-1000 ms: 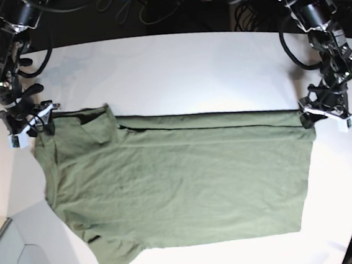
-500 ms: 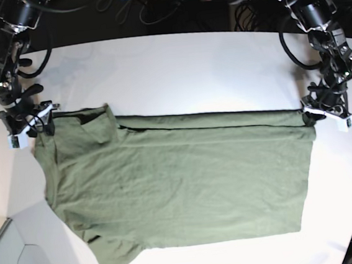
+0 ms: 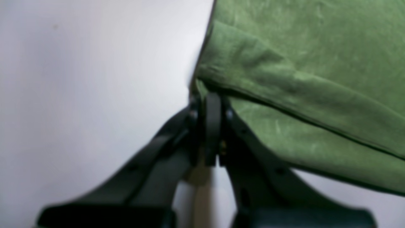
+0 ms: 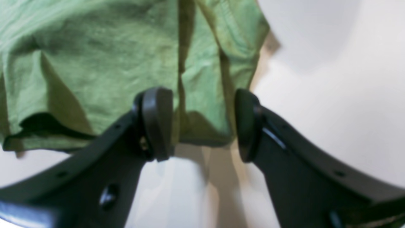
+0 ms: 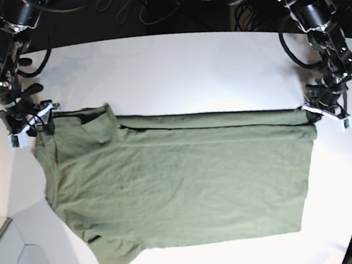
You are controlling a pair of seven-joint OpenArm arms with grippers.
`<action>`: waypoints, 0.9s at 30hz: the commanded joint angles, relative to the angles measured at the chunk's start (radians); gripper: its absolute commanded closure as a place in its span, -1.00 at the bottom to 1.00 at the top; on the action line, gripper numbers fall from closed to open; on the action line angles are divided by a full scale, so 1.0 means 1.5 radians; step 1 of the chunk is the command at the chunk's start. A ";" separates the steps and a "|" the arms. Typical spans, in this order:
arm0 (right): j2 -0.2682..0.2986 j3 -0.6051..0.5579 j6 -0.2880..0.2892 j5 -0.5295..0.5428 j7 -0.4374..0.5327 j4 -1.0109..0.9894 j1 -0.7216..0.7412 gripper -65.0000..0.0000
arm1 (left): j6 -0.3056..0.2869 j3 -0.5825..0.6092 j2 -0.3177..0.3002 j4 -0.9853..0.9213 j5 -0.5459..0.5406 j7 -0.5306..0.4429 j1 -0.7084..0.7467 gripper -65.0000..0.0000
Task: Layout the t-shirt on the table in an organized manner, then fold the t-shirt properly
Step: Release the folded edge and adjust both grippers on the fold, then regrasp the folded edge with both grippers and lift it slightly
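step: laying out, one long side already folded over | t-shirt (image 5: 181,181) soft wrinkly olive cotton, flat mid-bench (image 5: 176,69), sleeve toward near edge | left end effector (image 3: 210,126) pinched shut on far hem corner | right end effector (image 4: 202,123) agape astride shoulder cloth | next: I judge right must clamp before lifting together

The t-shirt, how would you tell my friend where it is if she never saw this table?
Look at the big white table. Spread flat across the middle of it lies the t-shirt, with a black robot gripper at each far corner. It is the only soft, olive-green thing there; everything around it is white tabletop or black machine.
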 commanded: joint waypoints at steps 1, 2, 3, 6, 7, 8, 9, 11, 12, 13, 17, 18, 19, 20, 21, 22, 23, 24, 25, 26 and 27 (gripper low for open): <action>0.011 0.020 0.003 0.008 0.017 0.011 0.009 0.00 | 0.002 -0.001 -0.009 0.006 0.010 0.007 -0.006 1.00; 0.010 0.033 0.003 0.007 0.017 0.010 0.010 -0.03 | 0.002 -0.001 -0.009 0.006 0.010 0.007 -0.006 1.00; 0.010 0.047 0.003 0.007 0.017 0.009 0.011 -0.08 | 0.002 -0.001 -0.009 0.006 0.010 0.007 -0.006 1.00; 0.011 0.062 0.003 0.007 0.017 0.008 0.011 -0.25 | 0.002 -0.001 -0.009 0.006 0.010 0.007 -0.006 1.00; 0.011 0.063 0.003 0.007 0.017 0.005 0.011 -0.28 | 0.002 -0.001 -0.009 0.006 0.010 0.007 -0.006 1.00; 0.012 0.062 0.003 0.007 0.017 0.002 0.011 -0.28 | 0.002 -0.001 -0.009 0.006 0.010 0.007 -0.006 1.00; 0.016 0.062 0.003 0.007 0.017 -0.002 0.011 -0.28 | 0.002 -0.001 -0.009 0.006 0.010 0.007 -0.006 1.00; 0.022 0.060 0.003 0.007 0.017 -0.016 0.011 -0.28 | 0.002 -0.001 -0.009 0.006 0.010 0.007 -0.006 1.00; 0.023 0.060 0.003 0.007 0.017 -0.027 0.015 -0.28 | 0.002 -0.001 -0.008 0.006 0.010 0.007 -0.006 1.00; 0.025 0.060 0.003 0.007 0.017 -0.036 0.023 -0.28 | 0.002 -0.001 -0.008 0.006 0.010 0.007 -0.006 1.00; 0.026 0.063 0.003 0.007 0.017 -0.066 0.033 -0.28 | 0.002 -0.001 -0.009 0.006 0.010 0.007 -0.006 1.00; 0.026 0.061 0.003 0.007 0.017 -0.068 0.033 -0.28 | 0.002 -0.001 -0.009 0.006 0.010 0.007 -0.006 1.00; 0.026 0.059 0.003 0.007 0.017 -0.068 0.032 -0.28 | 0.002 -0.001 -0.009 0.006 0.010 0.007 -0.006 1.00; 0.024 0.059 0.003 0.007 0.017 -0.065 0.031 -0.28 | 0.002 -0.001 -0.009 0.006 0.010 0.007 -0.006 1.00; 0.023 0.059 0.003 0.007 0.017 -0.064 0.031 -0.28 | 0.002 -0.001 -0.009 0.006 0.010 0.007 -0.006 1.00; 0.022 0.059 0.003 0.007 0.017 -0.064 0.031 -0.28 | 0.002 -0.001 -0.009 0.006 0.010 0.007 -0.006 1.00; 0.021 0.059 0.003 0.007 0.017 -0.064 0.031 -0.28 | 0.002 -0.001 -0.009 0.006 0.010 0.007 -0.006 1.00; 0.021 0.059 0.003 0.007 0.017 -0.064 0.031 -0.28 | 0.002 -0.001 -0.009 0.006 0.010 0.007 -0.006 1.00; 0.021 0.058 0.003 0.007 0.017 -0.064 0.031 -0.28 | 0.002 -0.001 -0.009 0.006 0.010 0.007 -0.006 1.00; 0.021 0.058 0.003 0.007 0.017 -0.064 0.030 -0.28 | 0.002 -0.001 -0.009 0.006 0.010 0.007 -0.006 1.00; 0.021 0.058 0.003 0.007 0.017 -0.064 0.030 -0.28 | 0.002 -0.001 -0.009 0.006 0.010 0.007 -0.006 1.00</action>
